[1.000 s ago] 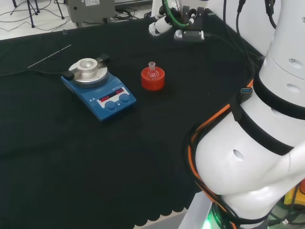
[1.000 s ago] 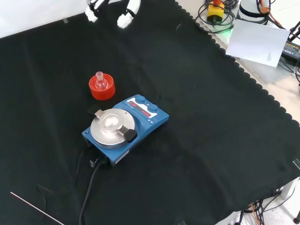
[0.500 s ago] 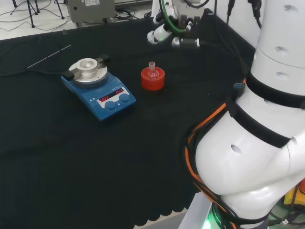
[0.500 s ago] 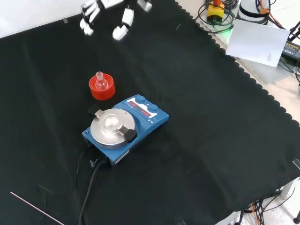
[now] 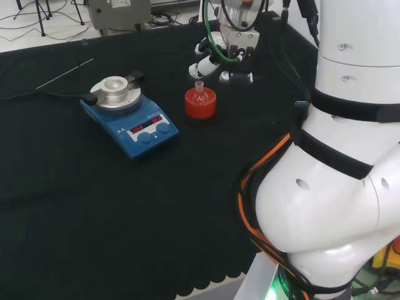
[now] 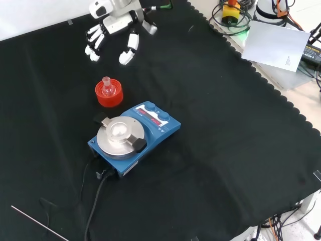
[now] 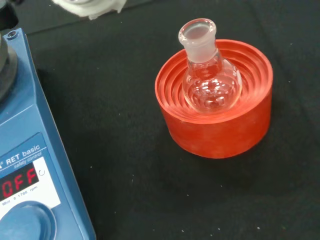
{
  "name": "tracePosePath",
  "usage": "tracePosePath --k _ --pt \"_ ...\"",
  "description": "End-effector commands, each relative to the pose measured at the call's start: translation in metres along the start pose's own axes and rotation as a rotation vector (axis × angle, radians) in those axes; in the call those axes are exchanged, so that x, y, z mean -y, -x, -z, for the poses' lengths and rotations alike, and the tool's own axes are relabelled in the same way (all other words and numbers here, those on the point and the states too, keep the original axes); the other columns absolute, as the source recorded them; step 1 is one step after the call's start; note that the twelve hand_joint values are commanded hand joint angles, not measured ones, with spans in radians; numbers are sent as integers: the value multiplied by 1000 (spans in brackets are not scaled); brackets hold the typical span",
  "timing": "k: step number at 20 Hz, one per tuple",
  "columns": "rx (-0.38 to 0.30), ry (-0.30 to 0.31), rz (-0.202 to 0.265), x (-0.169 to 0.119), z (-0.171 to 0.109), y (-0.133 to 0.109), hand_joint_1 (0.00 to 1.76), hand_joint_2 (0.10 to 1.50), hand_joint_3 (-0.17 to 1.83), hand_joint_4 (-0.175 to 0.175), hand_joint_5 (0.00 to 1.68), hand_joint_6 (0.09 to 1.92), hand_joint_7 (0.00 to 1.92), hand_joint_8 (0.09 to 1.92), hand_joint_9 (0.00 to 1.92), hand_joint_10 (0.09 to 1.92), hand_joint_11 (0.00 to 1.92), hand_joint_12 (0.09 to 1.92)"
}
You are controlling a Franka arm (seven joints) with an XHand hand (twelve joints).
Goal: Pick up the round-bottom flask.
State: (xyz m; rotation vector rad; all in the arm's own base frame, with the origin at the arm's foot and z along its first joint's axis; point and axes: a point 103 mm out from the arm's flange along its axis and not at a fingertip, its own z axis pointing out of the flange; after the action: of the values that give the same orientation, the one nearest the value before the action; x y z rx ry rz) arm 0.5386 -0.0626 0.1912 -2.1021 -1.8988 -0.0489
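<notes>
Right now your robot hand [image 6: 118, 27] hangs above the black cloth with its fingers [image 6: 126, 52] spread and partly curled, pointing down toward the counter [image 6: 225, 125] and holding nothing. In the front view it sits higher in the picture than the flask, with bare cloth between its fingertips and the stand. In the head view you see the robot hand [image 5: 212, 57] just above and slightly right of the flask, its white fingertips close to the neck but apart from it.

The round-bottom flask [image 6: 107, 87] stands upright in a red ribbed stand [image 6: 109, 95], its short neck pointing up. The wrist view gives you the closest look: the clear flask [image 7: 209, 75] rests with its bulb in the middle hollow of the red ribbed stand [image 7: 217, 127], and its open mouth is round and unstoppered. You cannot tell from any view whether there is liquid inside.

Just beside the stand, lower in the front view, you have a blue hotplate stirrer [image 6: 133, 138] with a round metal top plate and two knobs on its front face. A black cable [image 6: 95, 201] runs from it toward the near edge of the cloth. Near the lower left corner of the front view, a thin rod [image 6: 40, 223] lies flat on the cloth, well apart from everything else.
</notes>
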Motion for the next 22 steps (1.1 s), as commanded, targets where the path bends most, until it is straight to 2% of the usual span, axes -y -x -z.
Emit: tracePosePath --k 1,6,10,22 --pt "-31 12 5 -8 -16 1 822 663 574 -16 569 87 214 554 381 629 20 1361" --pt "-48 7 8 -12 -31 5 830 642 604 -16 578 87 215 553 383 625 22 1360" --pt "-93 36 17 -14 -44 8 842 636 608 -17 581 87 215 553 383 624 23 1360" --pt "-109 17 18 -30 -70 16 854 629 624 -20 596 87 220 553 386 622 23 1358"
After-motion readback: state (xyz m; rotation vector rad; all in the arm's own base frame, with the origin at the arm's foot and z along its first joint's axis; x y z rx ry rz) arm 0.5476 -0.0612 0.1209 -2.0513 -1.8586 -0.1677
